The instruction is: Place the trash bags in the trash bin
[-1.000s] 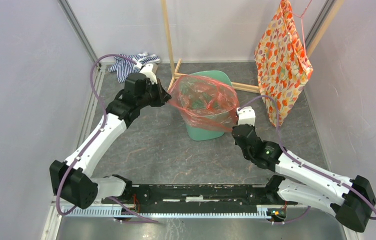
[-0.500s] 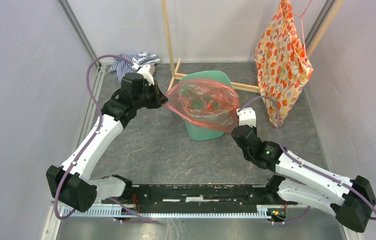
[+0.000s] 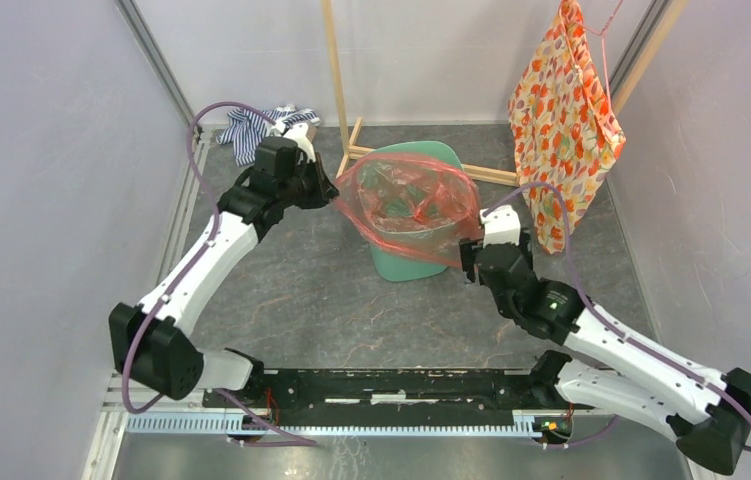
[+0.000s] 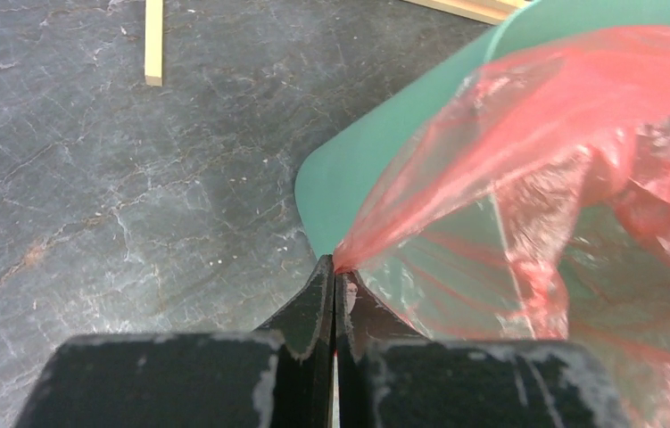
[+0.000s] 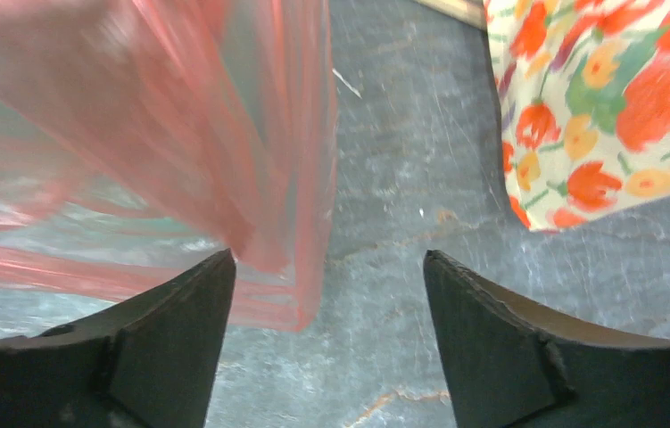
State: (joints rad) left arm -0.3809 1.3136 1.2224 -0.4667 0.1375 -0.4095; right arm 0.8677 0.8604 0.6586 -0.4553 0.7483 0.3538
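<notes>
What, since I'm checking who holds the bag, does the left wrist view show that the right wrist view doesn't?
Only left wrist: the left fingers pinched shut on a corner of the trash bag, beside the trash bin and its bare rim, and a wooden bar. Only right wrist: the right fingers spread open, the bag's edge ungripped between them, and the floral cloth. Both: the red bag over the grey floor.

White arms [image 3: 196, 275], black joints [image 3: 156, 362] — looping purple cables [image 3: 213, 106]
</notes>
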